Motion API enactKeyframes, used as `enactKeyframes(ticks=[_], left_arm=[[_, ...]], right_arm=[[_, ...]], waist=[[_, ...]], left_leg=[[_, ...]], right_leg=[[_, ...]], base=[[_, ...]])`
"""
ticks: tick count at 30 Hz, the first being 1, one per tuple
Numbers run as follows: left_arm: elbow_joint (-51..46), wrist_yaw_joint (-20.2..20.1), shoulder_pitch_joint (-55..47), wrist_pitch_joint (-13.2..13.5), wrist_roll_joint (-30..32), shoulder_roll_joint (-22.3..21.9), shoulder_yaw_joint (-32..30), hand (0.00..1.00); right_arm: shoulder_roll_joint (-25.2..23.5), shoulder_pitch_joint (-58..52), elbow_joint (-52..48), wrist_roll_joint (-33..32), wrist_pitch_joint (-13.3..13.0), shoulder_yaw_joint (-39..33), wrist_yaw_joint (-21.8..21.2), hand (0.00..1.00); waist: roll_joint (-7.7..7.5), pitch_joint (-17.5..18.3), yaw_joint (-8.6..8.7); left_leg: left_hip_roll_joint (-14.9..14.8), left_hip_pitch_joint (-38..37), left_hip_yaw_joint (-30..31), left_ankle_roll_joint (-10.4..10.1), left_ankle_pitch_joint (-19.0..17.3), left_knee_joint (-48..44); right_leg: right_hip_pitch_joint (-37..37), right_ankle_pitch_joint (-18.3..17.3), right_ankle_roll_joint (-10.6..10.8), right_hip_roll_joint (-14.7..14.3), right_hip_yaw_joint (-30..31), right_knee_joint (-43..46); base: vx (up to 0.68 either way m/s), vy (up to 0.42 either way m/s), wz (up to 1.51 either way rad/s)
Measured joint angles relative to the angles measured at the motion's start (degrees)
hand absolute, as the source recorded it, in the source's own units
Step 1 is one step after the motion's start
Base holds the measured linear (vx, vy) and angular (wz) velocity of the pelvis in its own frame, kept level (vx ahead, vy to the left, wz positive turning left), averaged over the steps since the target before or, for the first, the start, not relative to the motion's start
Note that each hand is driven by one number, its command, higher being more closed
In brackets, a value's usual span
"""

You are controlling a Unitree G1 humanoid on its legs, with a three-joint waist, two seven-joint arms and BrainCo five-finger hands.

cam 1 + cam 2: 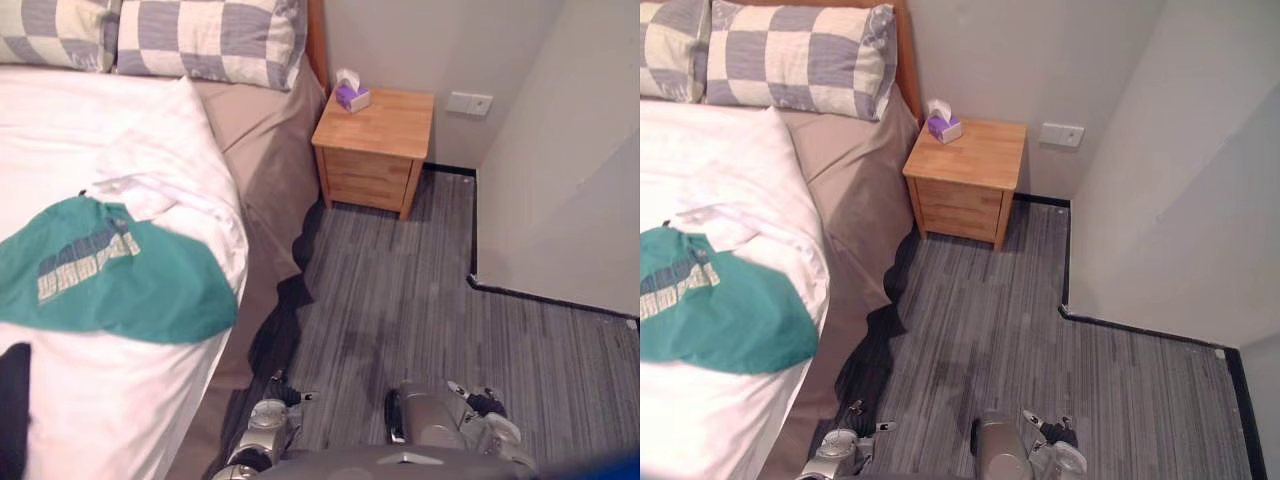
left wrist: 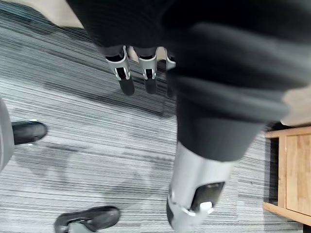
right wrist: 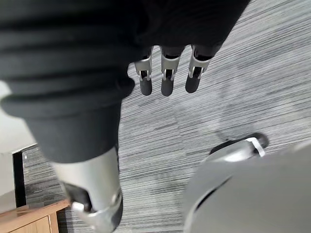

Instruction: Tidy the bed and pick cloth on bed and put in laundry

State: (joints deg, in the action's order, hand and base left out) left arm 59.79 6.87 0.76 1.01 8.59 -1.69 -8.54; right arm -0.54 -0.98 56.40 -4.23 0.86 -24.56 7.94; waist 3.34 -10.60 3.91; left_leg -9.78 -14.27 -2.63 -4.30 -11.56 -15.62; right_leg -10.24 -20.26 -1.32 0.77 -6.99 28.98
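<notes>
Currently the left hand (image 2: 124, 73) and right hand (image 3: 165, 76) hang empty, fingers straight, over the grey floor (image 2: 73, 102), well apart from the green garment (image 1: 120, 275). A careless pinch could gather the white duvet (image 1: 100, 130) beneath it. The garment lies flat near the bed's edge, its long axis across the bed.

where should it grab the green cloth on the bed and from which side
Pinch the green cloth at its rounded corner by the floor-side edge of the bed, coming down from that side. It lies spread nearly flat on the white duvet, so an edge pinches easiest, and that corner probably suits the open left hand.
</notes>
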Motion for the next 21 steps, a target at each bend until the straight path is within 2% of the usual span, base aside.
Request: enactKeyframes(ticks=[1, 2, 3, 5, 6, 7, 9, 10, 11, 12, 13, 14, 15, 16, 17, 18, 19, 20, 21], left_arm=[[-0.4, -0.3, -0.4, -0.1, 0.0, 0.0, -1.6, 0.00], [-1.6, -0.3, -0.7, -0.2, 0.0, -0.1, -1.9, 0.00], [-4.6, -0.4, -2.5, -0.1, -0.1, -0.1, -2.1, 0.00], [-6.7, -0.3, -3.6, -0.2, -0.7, 0.5, -2.7, 0.00], [-7.6, -0.1, -4.1, -0.1, -1.2, 0.9, -2.9, 0.00], [-8.1, 0.3, -4.3, 0.0, -1.5, 1.2, -3.0, 0.00], [-8.8, 0.7, -3.9, 0.2, -3.8, 1.3, -3.4, 0.00], [-8.8, 0.8, -3.7, 0.8, -5.0, 1.6, -3.3, 0.00], [-8.7, 1.0, -3.6, 0.9, -5.1, 1.8, -3.0, 0.00], [-8.5, 1.0, -3.8, 1.0, -5.1, 1.9, -2.0, 0.00], [-6.6, 1.0, -3.0, 1.2, -5.2, 3.4, -1.4, 0.00], [-6.2, 1.1, -2.6, 1.2, -5.2, 3.7, -1.2, 0.00], [-5.4, 1.0, -2.0, 1.2, -5.2, 5.2, -1.0, 0.00], [-4.8, 0.9, -1.9, 1.2, -5.8, 5.3, -1.6, 0.00], [-4.7, 0.9, -1.9, 1.7, -5.8, 5.5, -3.1, 0.00], [-3.9, 0.5, -2.6, 1.0, -5.7, 5.2, -2.6, 0.00], [-3.8, 0.4, -3.5, 0.8, -5.8, 4.7, -2.5, 0.00], [-2.6, -1.1, -3.4, 0.2, -6.5, 4.6, -1.5, 0.00], [-2.2, -2.6, -2.9, -0.5, -6.8, 5.3, -0.1, 0.00]], right_arm=[[-0.1, -0.4, -0.4, 0.0, 0.0, 0.2, 0.0, 0.00], [0.0, -0.8, -0.5, 0.1, 0.0, 0.5, 0.1, 0.00], [0.1, -1.2, -0.8, 0.2, 0.0, 1.3, 0.1, 0.00], [0.5, -1.1, -0.6, 0.6, 0.2, 3.6, 0.3, 0.00], [0.6, -1.1, -0.4, 0.7, 0.3, 4.8, 0.4, 0.00], [0.6, -1.0, -0.3, 1.0, 0.6, 5.5, 0.6, 0.00], [0.6, -0.3, 0.7, 1.1, 1.0, 4.8, 0.9, 0.00], [0.4, 0.9, 3.1, 1.2, 1.5, 3.8, 1.2, 0.00], [0.4, 1.2, 3.8, 1.2, 1.7, 3.4, 1.1, 0.00], [0.8, 1.1, 4.3, 1.4, 1.8, 2.6, 1.1, 0.00], [0.0, 1.2, 5.5, 2.0, 2.0, 2.8, 1.0, 0.00], [-0.4, 1.2, 6.0, 2.3, 1.9, 2.7, 0.9, 0.00], [-1.0, 2.1, 6.2, 2.7, 1.9, 2.5, 0.9, 0.00], [-1.2, 2.5, 6.3, 3.0, 2.0, 2.4, 1.0, 0.00], [-1.1, 2.8, 6.3, 3.2, 2.0, 2.6, 1.2, 0.00], [-0.4, 1.1, 6.0, 3.4, 2.0, 2.6, 1.0, 0.00], [0.4, 0.1, 6.3, 3.5, 1.9, 2.7, 0.9, 0.00], [0.8, 0.3, 7.2, 4.7, 2.0, 2.2, 0.4, 0.00], [1.2, 0.1, 7.5, 5.3, 2.1, 1.8, 0.2, 0.00]], waist=[[0.09, -0.1, 0.20], [0.37, -0.3, 0.01], [0.32, -0.6, -0.33], [0.59, -0.6, -1.67], [0.30, -0.5, -1.93], [0.10, -0.5, -2.33], [-0.36, -0.8, -3.64], [-1.66, -1.6, -4.21], [-1.96, -1.6, -4.23], [-1.08, -1.2, -4.16], [-3.76, -0.8, -4.32], [-4.33, -0.4, -3.80], [-4.68, -0.4, -3.27], [-4.68, -0.6, -3.41], [-4.11, -0.5, -4.28], [-3.51, 1.3, -4.72], [-3.34, 2.1, -4.39], [-5.13, 2.1, -3.47], [-5.14, 2.0, -2.93]], left_leg=[[-1.2, 5.8, 2.3, -2.6, 1.7, -13.7], [-2.0, 10.5, 4.1, -5.2, 6.0, -24.8], [-3.7, 16.7, 4.7, -6.1, 7.0, -38.6], [-5.5, 22.0, 1.7, -5.3, 6.3, -49.1], [-6.2, 24.6, -0.7, -4.0, 5.3, -51.3], [-6.4, 28.0, -3.3, -2.6, 3.1, -50.7], [-4.7, 31.6, -7.3, -1.1, -1.0, -43.3], [-0.5, 32.5, -9.8, 0.9, -2.7, -31.6], [1.4, 32.3, -10.8, 1.6, -1.2, -23.7], [3.7, 31.2, -13.2, 6.1, 8.2, -7.4], [6.7, 28.7, -16.4, 9.2, 8.9, -4.3], [7.3, 28.8, -16.7, 9.5, 9.0, -3.7], [6.2, 30.9, -21.9, 10.1, 8.8, -7.5], [4.0, 32.0, -26.2, 11.4, 8.0, -11.9], [1.0, 33.1, -32.6, 12.6, 4.6, -18.3], [3.6, 29.5, -32.8, 14.0, 3.0, -10.2], [5.0, 26.9, -32.2, 14.1, -0.7, -7.3], [10.3, 23.0, -28.3, 14.7, -1.1, -3.1], [11.3, 21.8, -26.5, 14.8, -1.2, -2.1]], right_leg=[[3.9, 0.0, -0.4, -0.9, -0.9, -3.2], [7.1, -0.1, -1.0, -1.5, -1.6, -5.5], [11.1, -0.2, -1.9, -2.7, -1.8, -8.1], [16.1, -0.3, -2.9, -3.2, -1.5, -11.7], [18.9, -0.2, -3.0, -3.0, -1.0, -14.0], [21.8, -0.2, -3.0, -2.4, -0.2, -16.7], [25.1, 0.0, -2.5, -0.6, 1.1, -19.2], [27.3, 0.3, -1.8, 2.5, 1.2, -19.2], [27.9, 0.5, -1.1, 3.5, 1.0, -18.7], [28.9, 1.1, 0.7, 3.3, 0.9, -17.9], [29.6, 1.5, 1.8, 6.4, 1.0, -17.4], [29.3, 3.1, 2.6, 6.6, 1.1, -17.7], [30.5, 8.1, 4.3, 6.6, 1.2, -20.6], [31.8, 10.9, 5.2, 6.5, 1.5, -22.4], [34.0, 15.2, 6.7, 4.9, 1.4, -23.3], [33.6, 16.0, 7.0, 5.3, 1.0, -18.4], [32.5, 16.0, 7.1, 5.3, 0.9, -13.8], [28.1, 20.9, 12.9, 7.4, -0.6, 1.2], [25.4, 25.0, 14.6, 7.8, -0.3, 7.7]], base=[[0.25, -0.148, 0.33], [0.30, -0.131, 0.30], [0.30, -0.070, 0.03], [0.31, -0.025, -0.14], [0.22, 0.035, -0.16], [0.14, 0.112, -0.27], [0.04, 0.188, -0.31], [0.15, 0.188, -0.14], [0.26, 0.245, -0.04], [0.40, 0.224, 0.20], [0.43, 0.231, 0.37], [0.46, 0.267, 0.68], [0.29, 0.280, 0.60], [0.23, 0.367, 0.55], [0.22, 0.343, 0.49], [0.27, 0.295, 0.50], [0.35, 0.253, 1.17], [0.25, 0.177, 1.22], [0.28, 0.144, 1.73]])
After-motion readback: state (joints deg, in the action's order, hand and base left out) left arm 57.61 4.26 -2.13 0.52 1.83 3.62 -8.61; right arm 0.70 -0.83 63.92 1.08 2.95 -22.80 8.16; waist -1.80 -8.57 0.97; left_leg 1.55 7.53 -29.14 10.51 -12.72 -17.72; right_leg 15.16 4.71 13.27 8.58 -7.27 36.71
